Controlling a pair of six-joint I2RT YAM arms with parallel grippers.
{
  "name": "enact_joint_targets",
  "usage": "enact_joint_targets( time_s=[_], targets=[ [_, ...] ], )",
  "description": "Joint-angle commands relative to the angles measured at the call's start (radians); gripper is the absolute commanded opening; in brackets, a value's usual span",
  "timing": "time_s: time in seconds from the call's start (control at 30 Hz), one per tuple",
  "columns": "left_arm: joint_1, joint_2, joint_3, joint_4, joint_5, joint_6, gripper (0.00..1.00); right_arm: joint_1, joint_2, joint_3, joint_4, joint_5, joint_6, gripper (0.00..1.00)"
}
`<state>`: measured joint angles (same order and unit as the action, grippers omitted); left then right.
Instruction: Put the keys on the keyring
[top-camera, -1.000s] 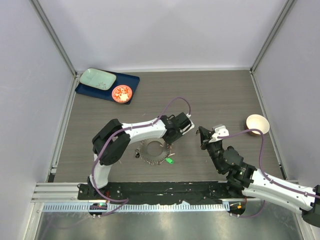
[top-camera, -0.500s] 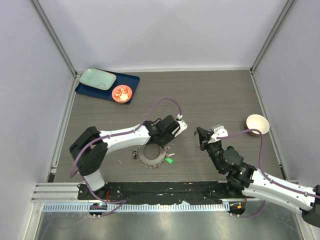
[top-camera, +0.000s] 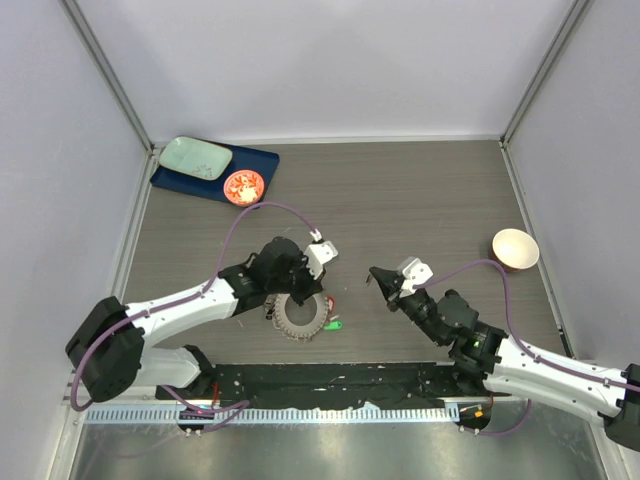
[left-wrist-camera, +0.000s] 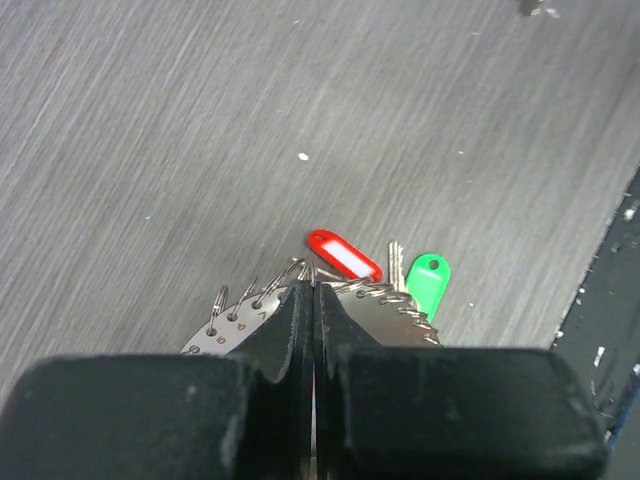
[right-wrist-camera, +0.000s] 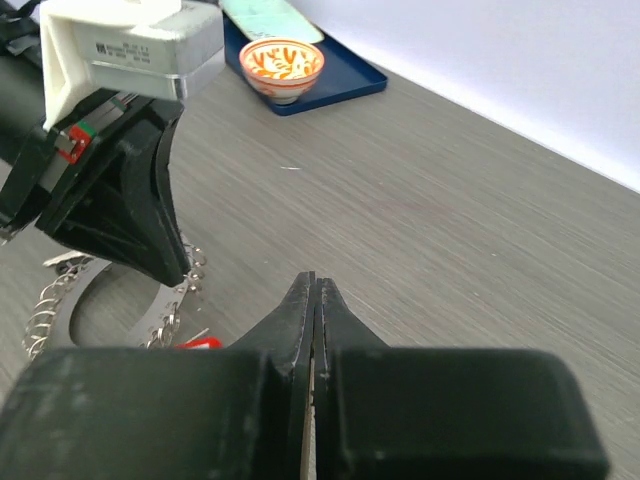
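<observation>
Pointing down at far rim of keyring (top-camera: 301, 320): left gripper (left-wrist-camera: 308, 288), jaws pressed shut, nothing visible between them; contact with ring unclear. Ring lies close to table's near edge, left of centre. Red key (left-wrist-camera: 343, 256) and green key (left-wrist-camera: 428, 283) loose just beside ring's right rim, green nearest black edge strip (left-wrist-camera: 615, 300). Right gripper (top-camera: 376, 277) closed on a small thin metal thing, right of ring, apart. Bare table (top-camera: 420, 190) open beyond both arms; tray (top-camera: 262, 160) far left, bowl (top-camera: 514, 247) near right edge.

red key tag (left-wrist-camera: 343, 255); green key tag (left-wrist-camera: 428, 283); grey keyring (left-wrist-camera: 235, 322); orange-patterned bowl (right-wrist-camera: 283, 62)
</observation>
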<state>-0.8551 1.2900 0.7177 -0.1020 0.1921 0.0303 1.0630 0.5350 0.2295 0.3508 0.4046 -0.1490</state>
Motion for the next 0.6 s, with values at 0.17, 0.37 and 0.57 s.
enact_joint_targets(
  time_s=[0.17, 0.37, 0.57],
  targets=[
    [0.044, 0.009, -0.003, 0.112, 0.126, 0.011, 0.0, 0.003, 0.051, 0.051, 0.042, -0.066, -0.026, 0.01],
    [0.045, 0.1, 0.045, 0.126, 0.141, 0.026, 0.0, 0.003, 0.054, 0.048, 0.039, -0.024, -0.021, 0.01],
    [0.045, 0.149, 0.06, 0.105, 0.113, 0.049, 0.0, 0.003, 0.091, 0.051, 0.043, -0.03, -0.021, 0.01]
  ],
)
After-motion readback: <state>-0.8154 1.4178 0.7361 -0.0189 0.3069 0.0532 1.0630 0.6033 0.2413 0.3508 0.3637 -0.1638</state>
